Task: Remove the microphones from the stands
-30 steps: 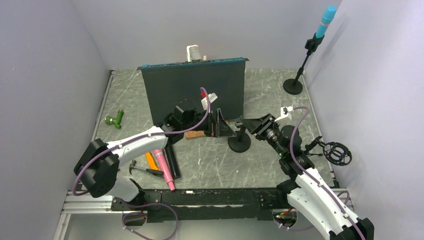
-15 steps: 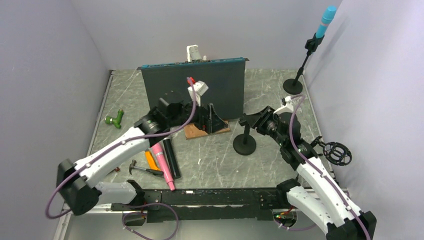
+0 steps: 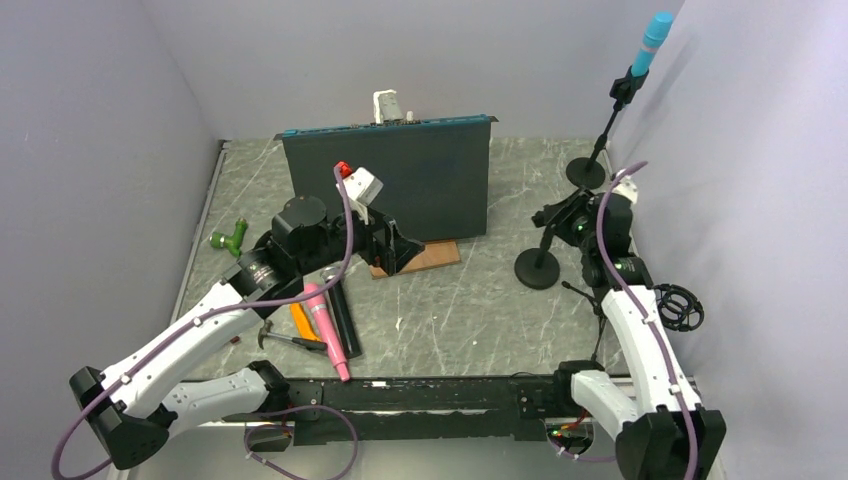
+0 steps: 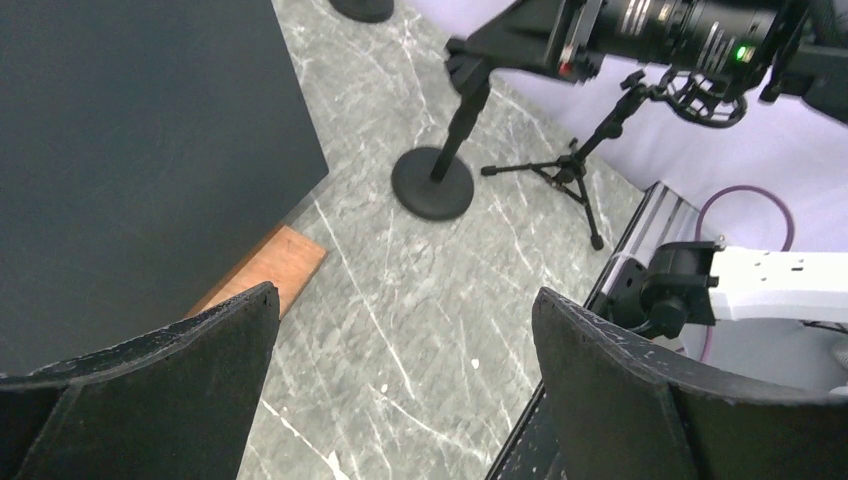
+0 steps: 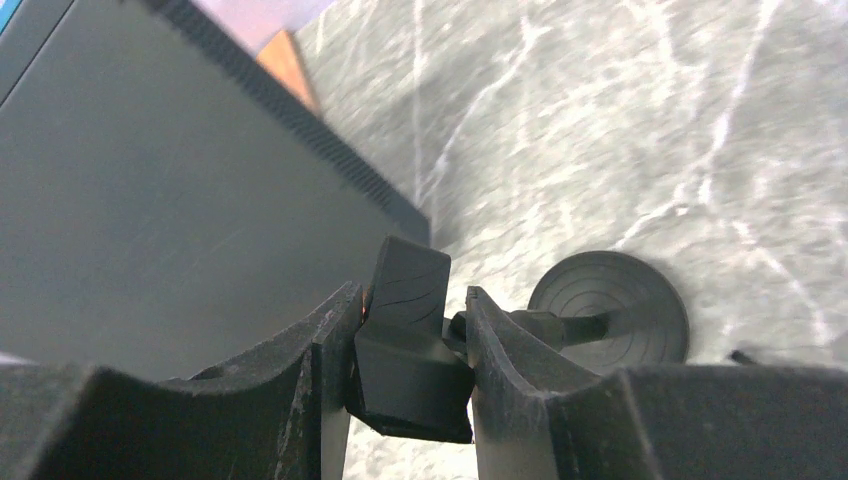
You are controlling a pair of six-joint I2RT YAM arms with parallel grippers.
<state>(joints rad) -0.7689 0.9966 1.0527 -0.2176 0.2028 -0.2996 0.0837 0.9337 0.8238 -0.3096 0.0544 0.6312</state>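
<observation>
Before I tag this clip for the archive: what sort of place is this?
Probably a robot test cell, not a studio: plain walls box in a marble-look table, a left arm and right arm are bolted at its near edge, and props are in view: microphone stand, hammer, pink microphone.

Smooth grey veined stone look on worktop (image 3: 440, 320), faint sheen. Matt dark panel (image 3: 420, 180); bare reddish wood block (image 4: 268, 268). Matt black stand (image 5: 610, 312), base finely ringed. Grainy matt black plastic on right claw (image 5: 410, 300).
</observation>
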